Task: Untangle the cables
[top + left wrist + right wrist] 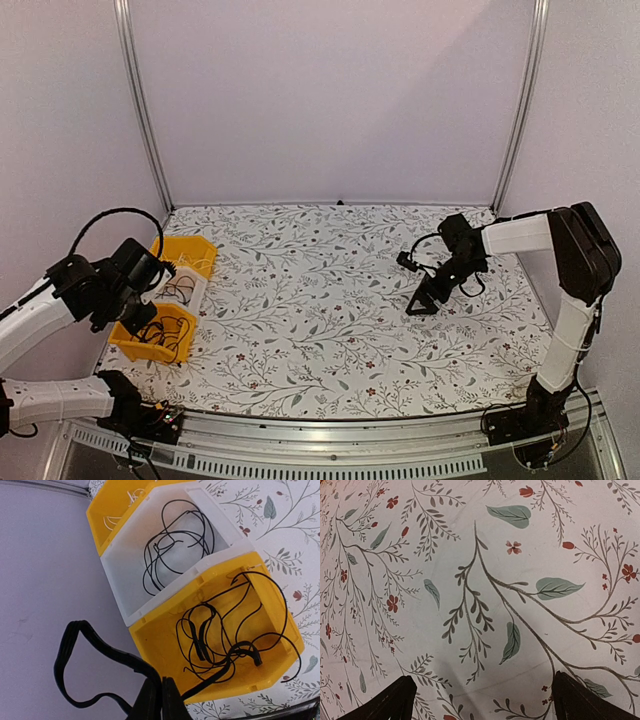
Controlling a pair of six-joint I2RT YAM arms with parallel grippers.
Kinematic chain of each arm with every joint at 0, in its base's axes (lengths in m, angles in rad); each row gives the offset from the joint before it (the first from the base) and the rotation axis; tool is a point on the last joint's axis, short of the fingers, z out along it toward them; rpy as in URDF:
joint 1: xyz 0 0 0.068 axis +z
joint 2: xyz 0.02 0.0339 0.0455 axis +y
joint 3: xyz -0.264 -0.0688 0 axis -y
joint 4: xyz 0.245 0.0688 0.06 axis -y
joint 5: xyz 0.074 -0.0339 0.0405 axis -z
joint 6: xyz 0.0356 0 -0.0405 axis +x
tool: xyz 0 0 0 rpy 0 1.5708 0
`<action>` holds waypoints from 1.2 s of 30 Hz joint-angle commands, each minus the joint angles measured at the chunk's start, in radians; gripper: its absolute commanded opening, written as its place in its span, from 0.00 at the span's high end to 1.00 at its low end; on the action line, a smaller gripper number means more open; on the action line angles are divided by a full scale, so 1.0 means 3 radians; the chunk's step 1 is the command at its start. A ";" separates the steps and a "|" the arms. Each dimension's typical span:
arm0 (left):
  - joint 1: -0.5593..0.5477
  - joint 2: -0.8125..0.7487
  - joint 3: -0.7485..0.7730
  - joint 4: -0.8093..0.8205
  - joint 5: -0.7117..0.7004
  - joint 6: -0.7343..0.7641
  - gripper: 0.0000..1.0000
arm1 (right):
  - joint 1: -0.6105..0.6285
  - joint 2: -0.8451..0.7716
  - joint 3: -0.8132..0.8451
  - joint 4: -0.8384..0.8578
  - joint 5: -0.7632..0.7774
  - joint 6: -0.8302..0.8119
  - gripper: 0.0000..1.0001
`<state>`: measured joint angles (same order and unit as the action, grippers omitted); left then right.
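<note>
Tangled thin black cables (225, 630) lie in the near yellow bin (155, 645), seen in the top view as cables (172, 335) in that bin (125, 345). More cables (175, 545) are coiled in the white bin (125, 575). My left gripper (161, 681) is shut at the yellow bin's near edge on a black cable. One side of it runs into the bin and the other hangs as a loop (70, 645) to the left. From above, the left gripper (143, 318) is over the bins. My right gripper (425, 300) hangs open over bare cloth, and its fingers (390, 702) hold nothing.
A second yellow bin (195, 250) stands behind the white bin (192, 285) at the table's left edge. The floral tablecloth (320, 300) covers the table. The purple side wall (45, 580) is close to the left gripper, and aluminium posts (140, 100) frame the back.
</note>
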<state>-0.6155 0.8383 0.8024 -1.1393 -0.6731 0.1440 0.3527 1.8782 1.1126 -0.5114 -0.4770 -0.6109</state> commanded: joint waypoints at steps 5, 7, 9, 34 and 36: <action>0.0385 0.0135 -0.0498 0.0727 0.0400 0.0491 1.00 | 0.0041 0.0176 -0.0049 -0.0157 0.0092 -0.0009 0.01; 0.0386 0.0170 -0.0543 0.0850 0.0447 0.0524 1.00 | 0.0037 0.0177 -0.0050 -0.0161 0.0092 -0.0013 0.01; 0.0399 0.0164 -0.0543 0.0900 0.0547 0.0537 1.00 | 0.0040 0.0182 -0.0048 -0.0166 0.0089 -0.0016 0.01; 0.0344 0.0883 0.1103 -0.0001 0.0710 0.0479 0.34 | -0.0450 -0.0616 0.0745 -0.0901 -0.0368 -0.0173 0.01; 0.0305 0.0988 0.1307 0.0177 0.0787 0.0392 0.29 | -0.0547 -0.0750 0.0889 -0.0791 -0.0261 -0.0014 0.01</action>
<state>-0.5064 1.0855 1.1023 -1.1042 -0.4580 0.2913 0.2359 1.7542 1.2926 -0.7509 -0.5587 -0.6525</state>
